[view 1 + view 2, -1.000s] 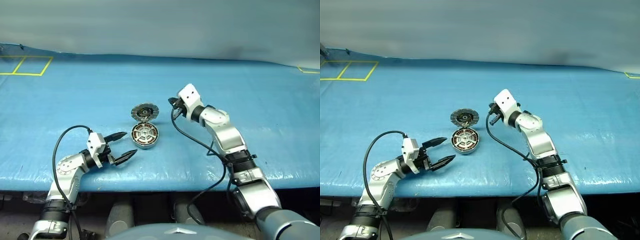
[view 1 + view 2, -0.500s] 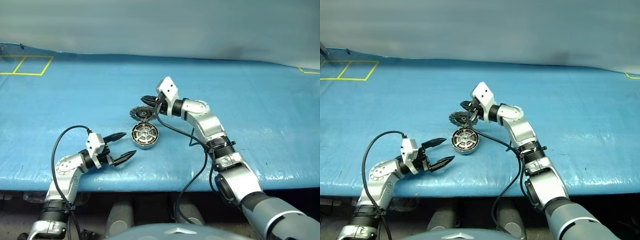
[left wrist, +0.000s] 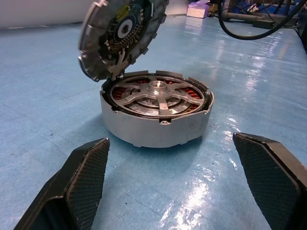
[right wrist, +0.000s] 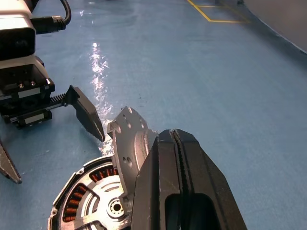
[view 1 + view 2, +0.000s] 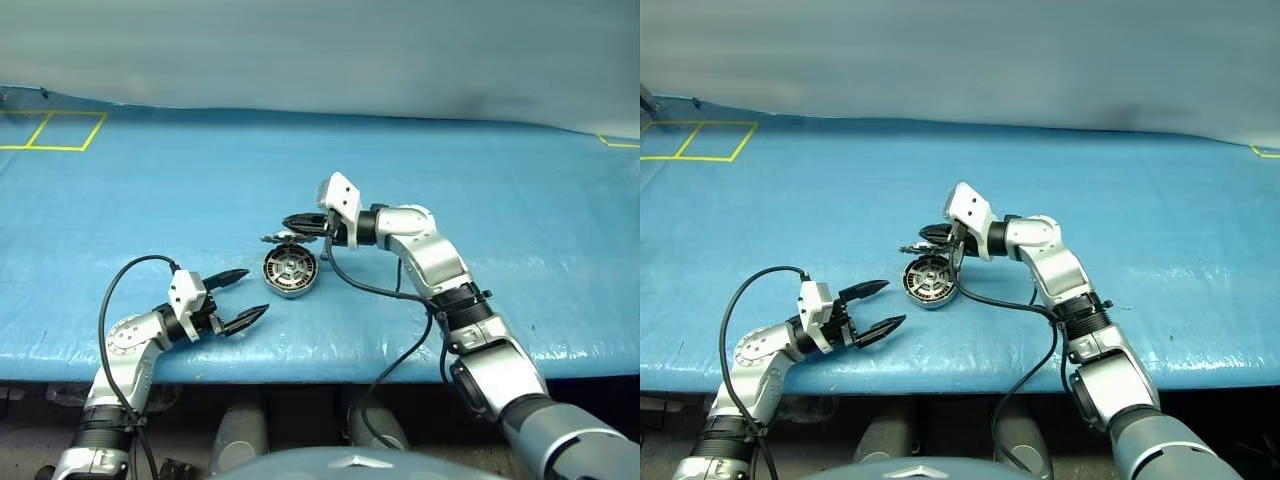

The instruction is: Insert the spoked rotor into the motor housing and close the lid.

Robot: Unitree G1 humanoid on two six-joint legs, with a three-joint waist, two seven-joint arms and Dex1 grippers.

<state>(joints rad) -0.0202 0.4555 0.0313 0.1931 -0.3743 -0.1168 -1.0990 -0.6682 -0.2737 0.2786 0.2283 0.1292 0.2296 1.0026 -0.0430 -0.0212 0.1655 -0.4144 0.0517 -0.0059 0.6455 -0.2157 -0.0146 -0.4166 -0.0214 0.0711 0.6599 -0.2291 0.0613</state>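
Head cam: the spoked rotor [image 3: 158,96] already sat in the motor housing [image 5: 290,272] on the blue table [image 5: 520,200], so my right gripper [image 5: 292,224], fingers pinched together w/ nothing between, pressed behind the hinged lid [image 5: 283,238] to tip it over. L wrist cam: the lid stood half-raised above the windings; my left gripper [image 5: 243,297] waited just beside, spread wide, clear of its swing. R wrist cam: closed fingertips [image 4: 180,158] lay against the lid's plain outer face.

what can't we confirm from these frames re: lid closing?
- Contact: right wrist view, the shut right gripper sits against the lid, but its own fingers cover the touching spot.
- Hinge: left wrist view, the raised lid hides the joint to the motor housing.
- Seating: spoked rotor lies inside; depth unreadable.
- Head views: lid too small for its tilt.
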